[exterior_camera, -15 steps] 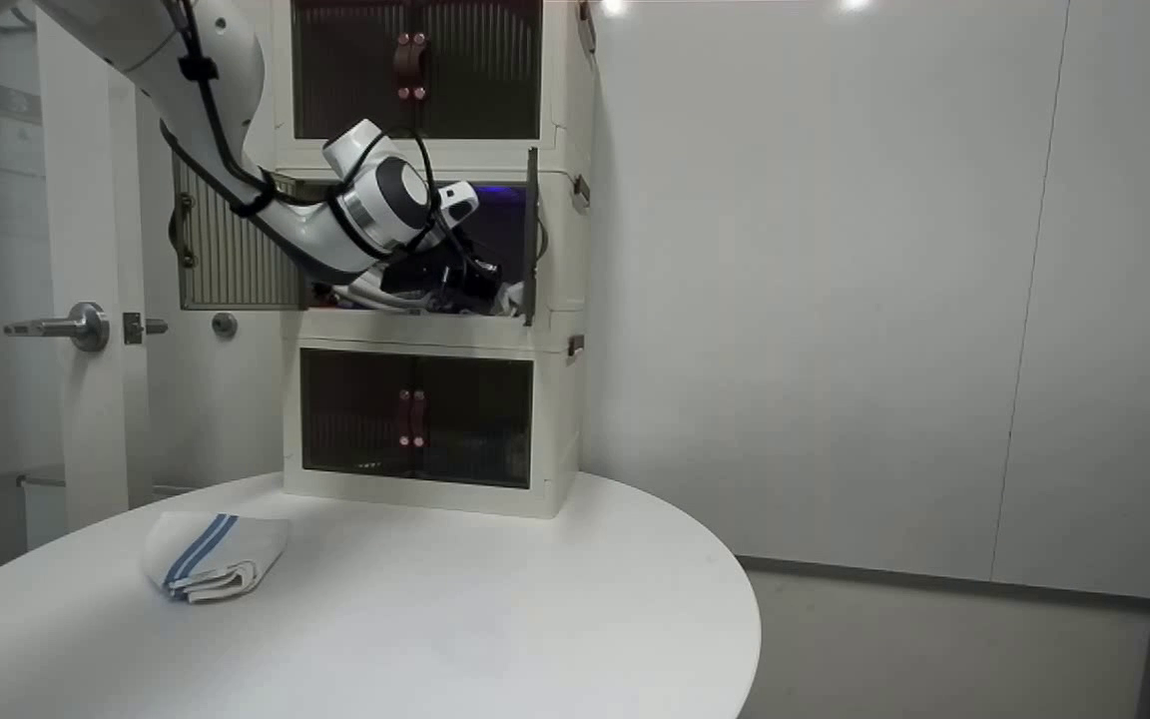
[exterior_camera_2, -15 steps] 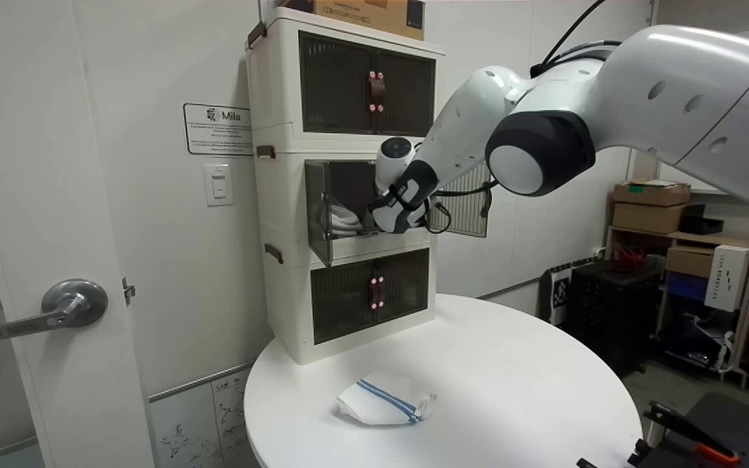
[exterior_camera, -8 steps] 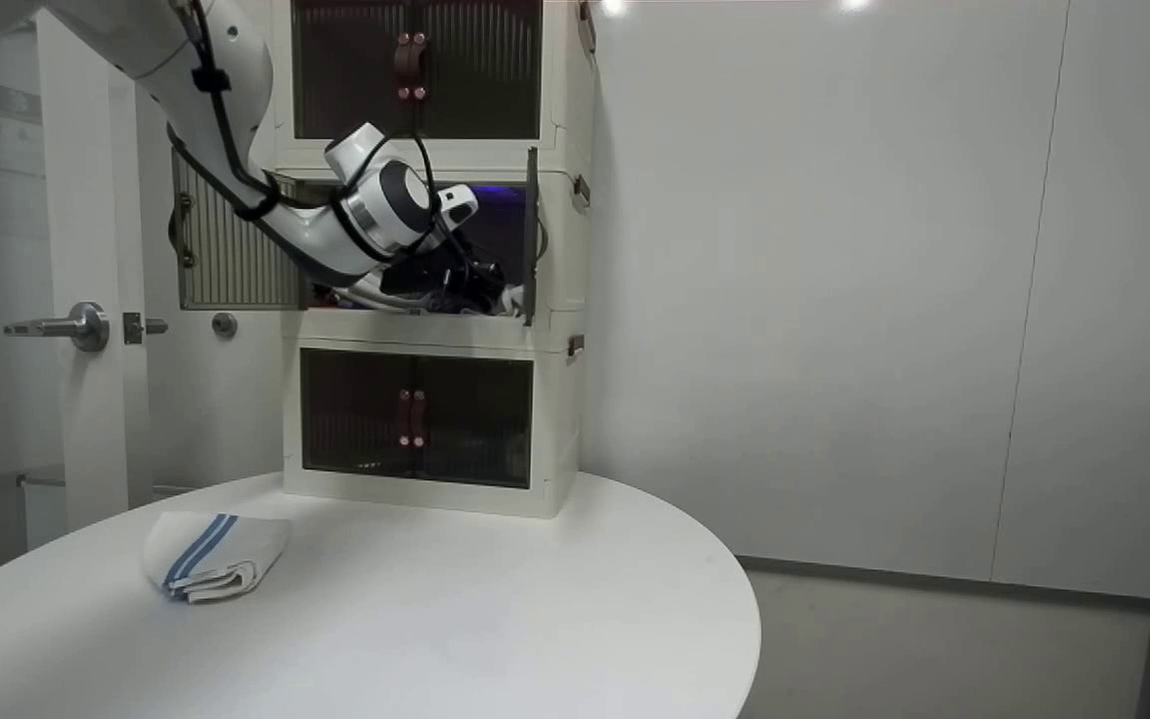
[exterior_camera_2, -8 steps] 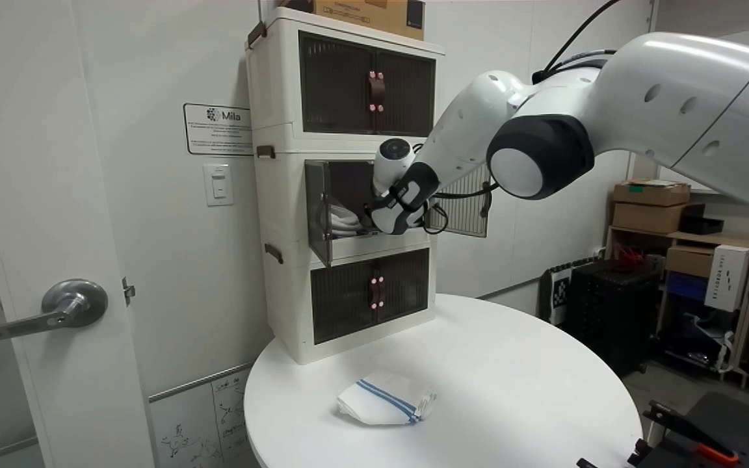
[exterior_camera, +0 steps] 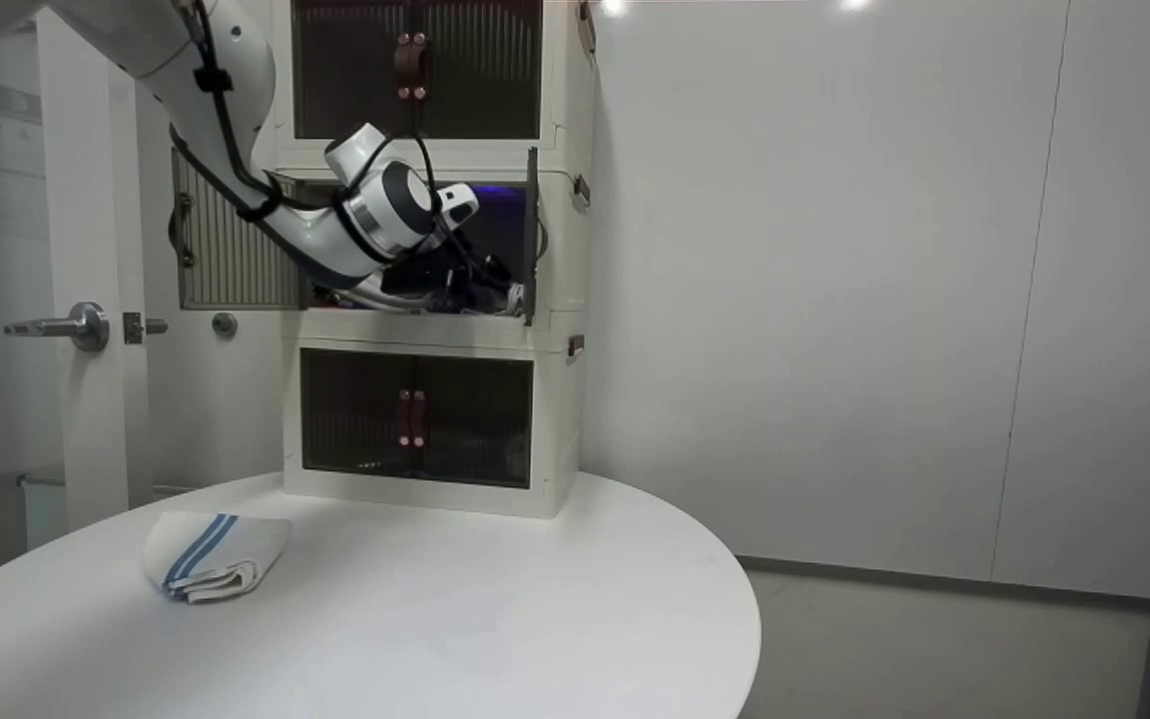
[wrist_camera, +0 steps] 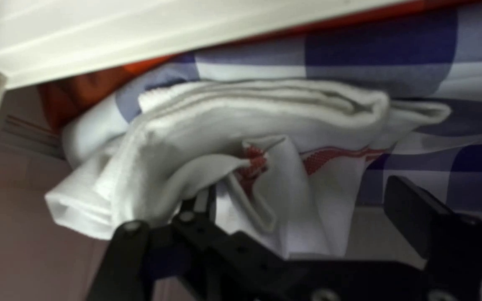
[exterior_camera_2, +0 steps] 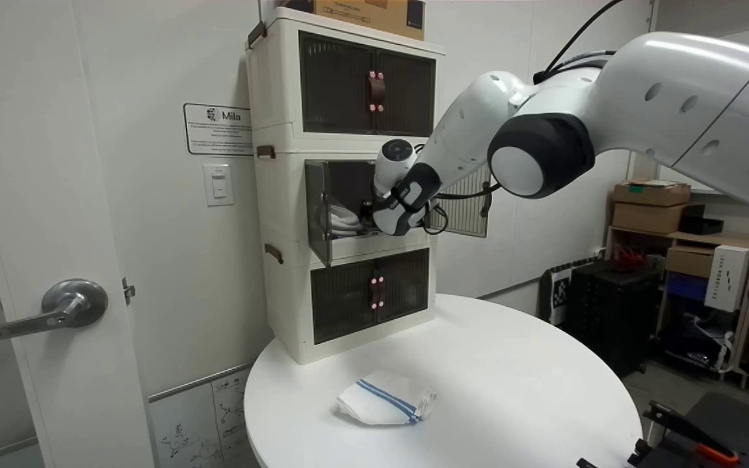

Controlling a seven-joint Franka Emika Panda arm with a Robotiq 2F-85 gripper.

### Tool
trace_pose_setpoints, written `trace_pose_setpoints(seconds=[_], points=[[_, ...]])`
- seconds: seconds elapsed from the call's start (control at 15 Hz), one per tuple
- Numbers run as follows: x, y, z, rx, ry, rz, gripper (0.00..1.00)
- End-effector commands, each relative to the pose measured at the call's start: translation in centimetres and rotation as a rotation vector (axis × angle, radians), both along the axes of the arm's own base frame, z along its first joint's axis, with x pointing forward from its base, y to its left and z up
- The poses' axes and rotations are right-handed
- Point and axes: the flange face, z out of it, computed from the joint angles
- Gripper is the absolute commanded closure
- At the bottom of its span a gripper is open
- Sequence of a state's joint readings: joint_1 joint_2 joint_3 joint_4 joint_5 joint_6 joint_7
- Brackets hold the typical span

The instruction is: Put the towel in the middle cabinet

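Observation:
A white towel [wrist_camera: 257, 113] with a red stripe lies bunched inside the middle cabinet [exterior_camera: 415, 326], against checkered cloth. My gripper [wrist_camera: 297, 194] reaches into that cabinet with its jaws wide apart. A loose part of the towel hangs between the fingers. One fold covers the tip of the left finger in the wrist view, while the right finger [wrist_camera: 408, 209] stands clear of the towel. In an exterior view, a bit of white cloth [exterior_camera: 515, 298] shows beside the gripper; in the other direction of sight the arm hides the jaws. Both middle cabinet doors stand ajar.
Blue-and-white checkered cloth [wrist_camera: 379, 46] and an orange-red item [wrist_camera: 73, 100] fill part of the compartment. Folded white cloth [exterior_camera_2: 343, 224] sits at its left. The swung-out doors [exterior_camera: 532, 240] flank the arm. Another folded towel [exterior_camera_2: 384, 400] with blue stripes lies on the round table [exterior_camera_2: 511, 370].
The gripper's jaws have spread inside the middle cabinet, and the white cloth by them has shifted a little. The arm has moved only slightly. The blue-striped towel has stayed put.

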State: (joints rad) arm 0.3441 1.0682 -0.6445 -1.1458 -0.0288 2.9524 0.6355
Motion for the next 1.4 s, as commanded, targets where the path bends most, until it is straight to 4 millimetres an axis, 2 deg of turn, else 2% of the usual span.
trace_pose_setpoints(seconds=[0.0,0.33,0.67,1.13,1.33], points=[[-1.3,-0.4,1.9,-0.021,-0.009,0.031,0.0],[-3.6,-0.3,2.8,-0.04,-0.008,0.067,0.0],[-6.1,0.6,5.3,-0.061,0.018,0.114,0.0],[-9.6,3.1,6.9,-0.061,0.186,0.284,0.0],[-11.0,2.9,7.1,-0.073,0.301,0.309,0.0]])
